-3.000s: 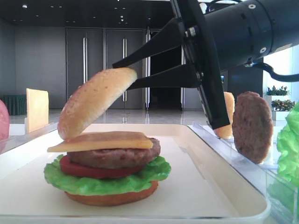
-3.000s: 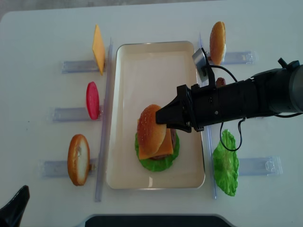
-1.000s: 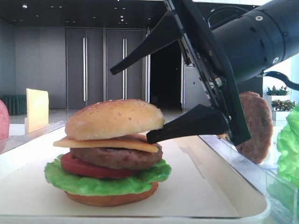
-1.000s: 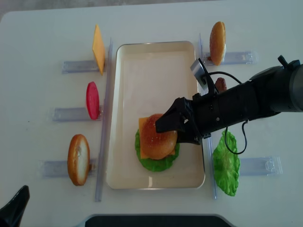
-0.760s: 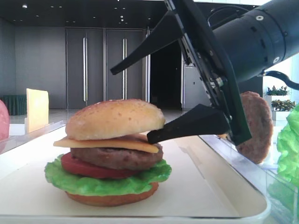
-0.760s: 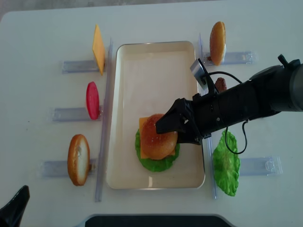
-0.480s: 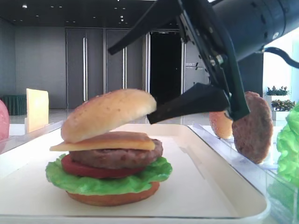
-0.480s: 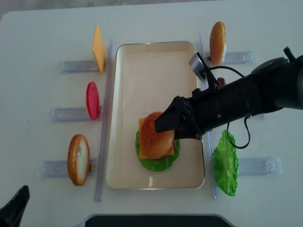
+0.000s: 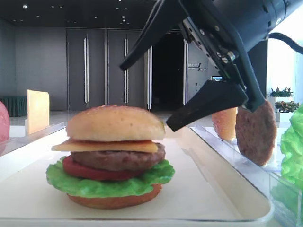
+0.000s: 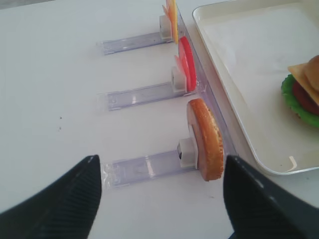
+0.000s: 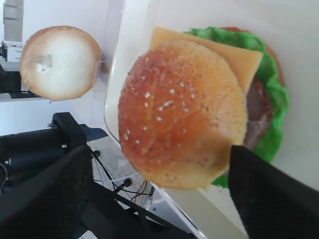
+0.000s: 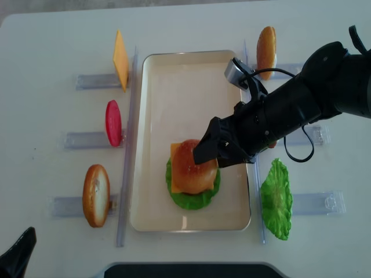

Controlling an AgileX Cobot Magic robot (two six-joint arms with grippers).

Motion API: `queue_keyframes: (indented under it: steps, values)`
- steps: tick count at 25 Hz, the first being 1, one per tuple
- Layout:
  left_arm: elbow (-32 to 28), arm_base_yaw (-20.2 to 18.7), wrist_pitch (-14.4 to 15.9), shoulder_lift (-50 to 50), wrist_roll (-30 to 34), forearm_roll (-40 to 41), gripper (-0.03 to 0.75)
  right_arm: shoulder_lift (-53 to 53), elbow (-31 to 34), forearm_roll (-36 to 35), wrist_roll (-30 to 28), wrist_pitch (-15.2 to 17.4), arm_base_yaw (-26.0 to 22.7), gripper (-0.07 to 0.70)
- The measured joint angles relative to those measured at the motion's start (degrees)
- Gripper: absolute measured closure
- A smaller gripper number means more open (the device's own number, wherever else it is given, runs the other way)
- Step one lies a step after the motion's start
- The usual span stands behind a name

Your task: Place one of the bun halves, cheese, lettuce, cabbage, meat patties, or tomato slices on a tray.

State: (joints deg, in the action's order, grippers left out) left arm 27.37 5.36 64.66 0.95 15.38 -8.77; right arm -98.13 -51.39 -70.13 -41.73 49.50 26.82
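The domed sesame bun top (image 9: 116,123) lies flat on a stack of cheese (image 9: 102,145), meat patty (image 9: 118,160), tomato slice (image 9: 75,168), lettuce (image 9: 104,184) and bottom bun on the cream tray (image 12: 185,87). My right gripper (image 9: 145,98) hangs open just above and to the right of the stack, touching nothing. In the right wrist view the bun top (image 11: 182,112) shows between its spread fingers (image 11: 45,189). Low over the table left of the tray, my left gripper (image 10: 160,159) is open and holds nothing.
Clear racks left of the tray hold a cheese slice (image 12: 120,58), a tomato slice (image 12: 113,123) and a bun half (image 12: 95,194). On the right stand another bun half (image 12: 266,51), a patty (image 9: 255,127) and a lettuce leaf (image 12: 276,200).
The bun top, tilted up on the gripper's side half a second ago, now lies level on the cheese. My right gripper has opened wider.
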Motion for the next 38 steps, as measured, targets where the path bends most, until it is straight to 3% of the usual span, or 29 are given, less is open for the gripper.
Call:
queue_keyframes:
  steps: [4, 8, 13, 20, 26, 33, 38]
  values:
    - [0.00, 0.00, 0.00, 0.00, 0.00, 0.00, 0.136, 1.41, -0.67, 5.05, 3.43, -0.76, 0.00, 0.099]
    - [0.00, 0.00, 0.00, 0.00, 0.00, 0.00, 0.136, 2.61, -4.15, 13.80, 10.52, -0.39, 0.71, 0.099]
    - [0.00, 0.00, 0.00, 0.00, 0.00, 0.00, 0.136, 3.71, -12.04, 25.75, 21.04, 2.73, 3.47, 0.099]
    - [0.00, 0.00, 0.00, 0.00, 0.00, 0.00, 0.136, 3.72, -27.29, 51.28, 39.26, 7.96, 5.62, 0.099]
    - [0.00, 0.00, 0.00, 0.00, 0.00, 0.00, 0.136, 3.72, -38.48, 73.19, 50.77, 12.55, 5.62, 0.099]
    - [0.00, 0.00, 0.00, 0.00, 0.00, 0.00, 0.136, 3.72, -43.82, 77.28, 54.03, 15.28, 1.26, 0.099]
    - [0.00, 0.00, 0.00, 0.00, 0.00, 0.00, 0.136, 3.72, -43.86, 78.09, 54.21, 19.76, -6.06, 0.099]
